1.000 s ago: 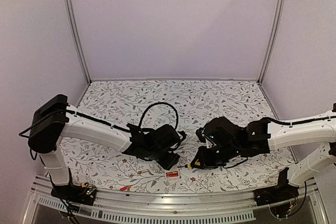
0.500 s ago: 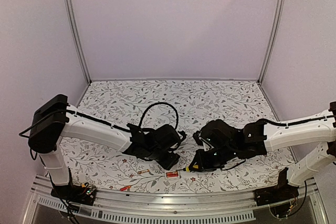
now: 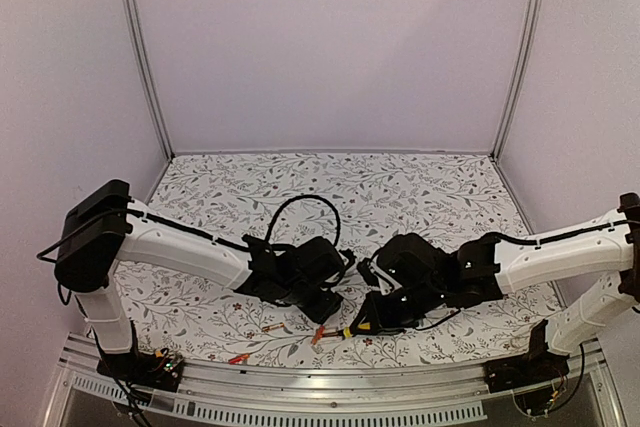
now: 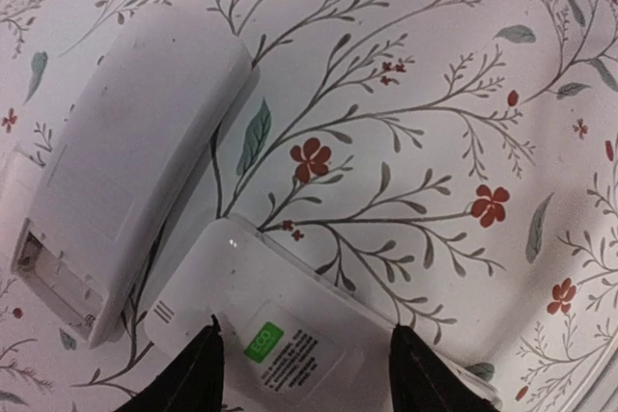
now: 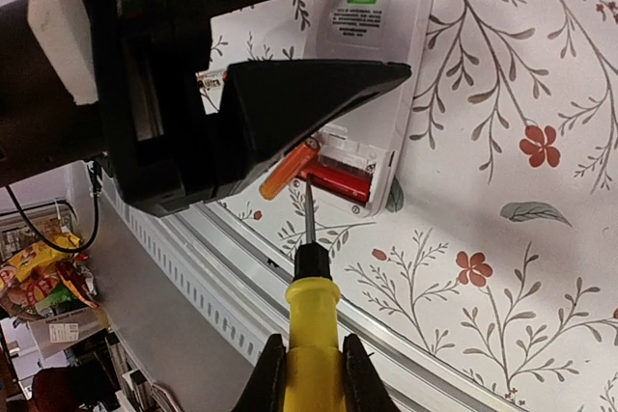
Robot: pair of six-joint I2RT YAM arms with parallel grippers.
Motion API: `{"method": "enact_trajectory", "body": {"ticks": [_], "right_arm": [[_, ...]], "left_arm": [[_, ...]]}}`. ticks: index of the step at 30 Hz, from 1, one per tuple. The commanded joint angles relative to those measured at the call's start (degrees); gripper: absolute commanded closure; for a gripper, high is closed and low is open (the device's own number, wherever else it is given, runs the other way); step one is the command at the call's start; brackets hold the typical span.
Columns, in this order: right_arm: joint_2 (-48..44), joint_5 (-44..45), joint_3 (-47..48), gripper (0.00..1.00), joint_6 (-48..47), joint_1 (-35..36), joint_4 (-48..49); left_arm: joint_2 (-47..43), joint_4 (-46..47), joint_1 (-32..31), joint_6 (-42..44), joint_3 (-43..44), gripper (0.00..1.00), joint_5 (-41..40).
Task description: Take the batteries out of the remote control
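Two to free yet, judging by the open bay at one end of the flat white plastic remote control [image 5: 386, 55]. Of the slim red-orange batteries with gold-metal ends, find the tilted battery [image 5: 288, 171] levered up, one end poking over the bay's rim, and the flat battery [image 5: 338, 183] lying seated inside the bay. Clamped tight in the right gripper [image 5: 311, 378]: the yellow-handled screwdriver [image 5: 311, 320], thin steel tip down in the bay beside the tilted battery. Bracing the remote across its labelled back: the left gripper [image 4: 307, 373], black fingers set half-wide on either side of the body. Just beside the remote, flat on the floral-print table [image 4: 435, 94]: a long white plastic shell [image 4: 135, 171], open at one end. Farther off to the remote's left, seen from overhead: two small reddish bits [image 3: 272, 328], possibly batteries already out, though too tiny to call. Judged mid-task: bay opened, one battery half out, neither clear. Left to do: lift the tilted one away, pry up the flat one, set both down apart from the remote.
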Motion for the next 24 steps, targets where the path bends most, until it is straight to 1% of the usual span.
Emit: {"method": "enact_trajectory", "body": {"ticks": [1,4,7,11,14,15,19,22,24], "right_arm": [[1.16,-1.22,-1.32,1.00,0.61,0.43,3.02],[1.71,-1.86,-1.27,1.00,0.01,0.43,5.26],[1.89,-0.67,-1.14,1.00,-0.43,0.43,5.44],[1.78,1.47,0.34,1.00,-1.02,0.43,3.11],[0.52,3.99,1.70,1.00,-2.05,0.43,-0.81],[-0.26,4.78,1.93,1.00,-2.31,0.36,-2.24],[-2.94,5.35,1.69,1.00,-3.27,-1.02,-5.18],[-4.42,6.38,1.48,1.00,-3.23,-1.51,-7.68],[-5.50,7.48,1.05,1.00,-2.81,-1.93,-9.25]], "left_arm": [[5.54,-10.74,-0.86,-1.68,-3.64,0.42,4.60],[5.82,-10.63,-0.83,-1.68,-3.54,0.42,4.60],[6.03,-10.64,-0.82,-1.72,-3.58,0.42,4.60],[5.82,-10.57,-0.81,-1.82,-3.72,0.42,4.66],[5.30,-9.87,-0.76,-1.83,-4.14,0.42,4.73],[5.02,-9.35,-0.72,-1.91,-4.34,0.41,4.83],[3.33,-8.16,-0.24,-2.37,-3.52,0.28,5.85],[0.28,-7.79,0.66,-3.72,-2.60,0.23,6.52],[-2.37,-7.29,1.57,-5.28,-2.69,0.21,7.33]]}}
